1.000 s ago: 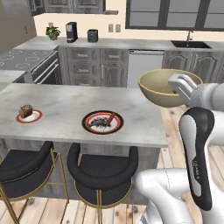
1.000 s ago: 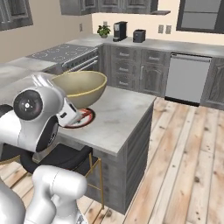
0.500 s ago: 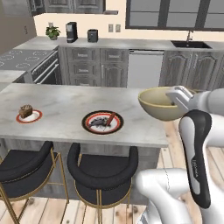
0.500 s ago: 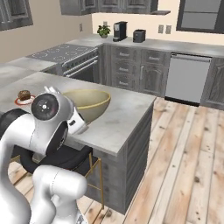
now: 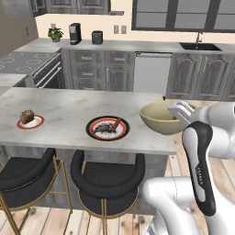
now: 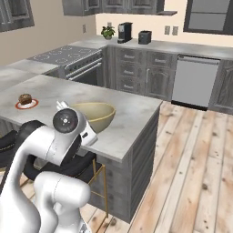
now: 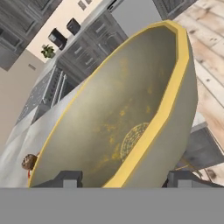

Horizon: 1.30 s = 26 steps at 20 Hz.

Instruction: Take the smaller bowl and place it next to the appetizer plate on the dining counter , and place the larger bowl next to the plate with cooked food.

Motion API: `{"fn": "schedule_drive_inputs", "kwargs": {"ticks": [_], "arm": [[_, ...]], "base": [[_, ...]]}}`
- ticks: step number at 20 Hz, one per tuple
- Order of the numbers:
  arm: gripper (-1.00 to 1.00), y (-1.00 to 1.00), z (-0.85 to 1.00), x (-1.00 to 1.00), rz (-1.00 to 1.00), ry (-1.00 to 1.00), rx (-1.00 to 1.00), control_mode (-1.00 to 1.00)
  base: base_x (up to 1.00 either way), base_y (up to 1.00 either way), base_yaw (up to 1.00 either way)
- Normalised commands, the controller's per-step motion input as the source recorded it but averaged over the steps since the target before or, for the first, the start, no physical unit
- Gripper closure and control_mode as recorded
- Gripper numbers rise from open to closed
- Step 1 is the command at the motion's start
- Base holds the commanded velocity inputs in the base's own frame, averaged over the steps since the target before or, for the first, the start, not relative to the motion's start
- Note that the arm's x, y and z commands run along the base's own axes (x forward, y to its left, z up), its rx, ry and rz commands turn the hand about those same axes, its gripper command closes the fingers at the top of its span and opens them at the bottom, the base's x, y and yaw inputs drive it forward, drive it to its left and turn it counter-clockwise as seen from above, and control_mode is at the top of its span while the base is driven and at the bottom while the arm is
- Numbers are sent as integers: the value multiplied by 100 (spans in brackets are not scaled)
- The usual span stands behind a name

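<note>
Larger bowl (image 5: 164, 117) hangs above the counter (image 5: 69, 114) at three o'clock of the cooked-food plate (image 5: 108, 128), gripper (image 5: 180, 111) clamping its rim; lowering it seems next.

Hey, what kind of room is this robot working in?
A home kitchen, rendered rather than real. A stove and a sink are set into grey cabinet runs, a coffee maker stands on the back counter, and a marble-look dining counter has black stools tucked under it.
</note>
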Motion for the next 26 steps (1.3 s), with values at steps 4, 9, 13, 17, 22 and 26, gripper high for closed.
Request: {"fn": "schedule_drive_inputs", "kwargs": {"ticks": [4, 9, 13, 17, 22, 26], "arm": [[100, 0, -36, 54, 2, 0, 0, -100], [100, 0, -31, 51, 0, 0, 0, -100], [100, 0, -25, 48, 0, 2, 0, -100], [100, 0, -25, 40, 0, 4, 0, -100], [100, 3, -31, 36, 0, 5, 0, -100], [100, 3, -34, 33, 0, 5, 0, -100]], "base": [[0, 0, 0], [0, 0, 0], [0, 0, 0], [0, 0, 0], [0, 0, 0], [0, 0, 0]]}}
